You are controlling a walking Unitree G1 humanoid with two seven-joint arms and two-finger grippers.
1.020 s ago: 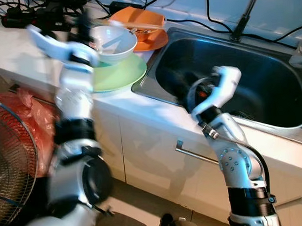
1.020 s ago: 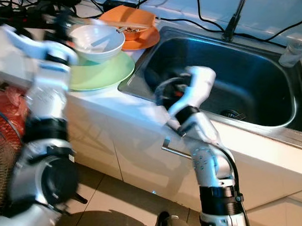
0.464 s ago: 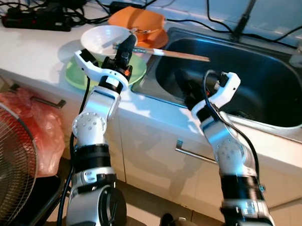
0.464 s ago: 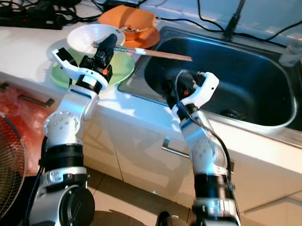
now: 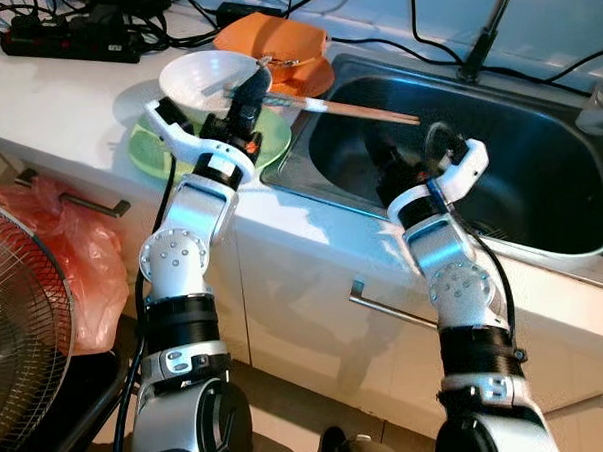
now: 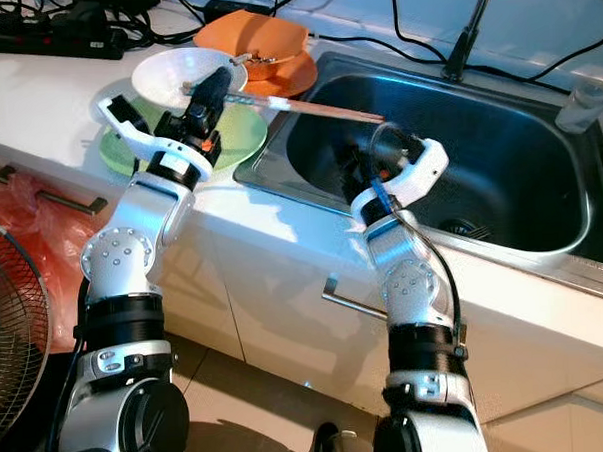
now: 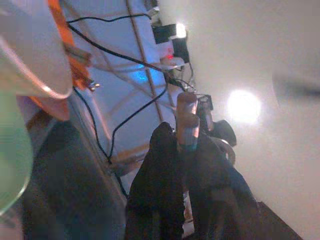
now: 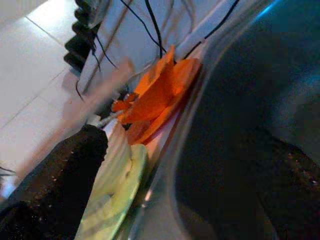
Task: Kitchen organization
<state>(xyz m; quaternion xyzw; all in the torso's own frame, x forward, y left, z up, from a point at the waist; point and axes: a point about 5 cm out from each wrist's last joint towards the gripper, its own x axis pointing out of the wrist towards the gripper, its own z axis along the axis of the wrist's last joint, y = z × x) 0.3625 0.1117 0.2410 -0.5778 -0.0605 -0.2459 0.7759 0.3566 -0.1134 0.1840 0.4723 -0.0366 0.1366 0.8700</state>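
My left gripper (image 5: 256, 86) is shut on a pair of long wooden chopsticks (image 5: 359, 111) that reach from above the white bowl (image 5: 203, 78) out over the steel sink (image 5: 520, 191). In the left wrist view the chopsticks (image 7: 186, 114) stick out between the black fingers (image 7: 162, 165). The bowl sits on a green plate (image 5: 150, 153), beside an orange bowl and plate (image 5: 286, 44). My right gripper (image 5: 387, 174) hangs above the sink near its left wall, open with nothing in it; its fingers (image 8: 62, 172) stand wide apart in the right wrist view.
A black power strip (image 5: 68, 41) and cables lie at the counter's back. The faucet (image 5: 488, 28) rises behind the sink and a glass (image 5: 601, 103) stands at the far right. A red plastic bag (image 5: 78, 271) and a fan grille (image 5: 16, 339) are low on the left.
My left arm swung from beside the bowl and now holds the chopsticks pointing over the sink. My right arm shifted a little to the right above the sink.
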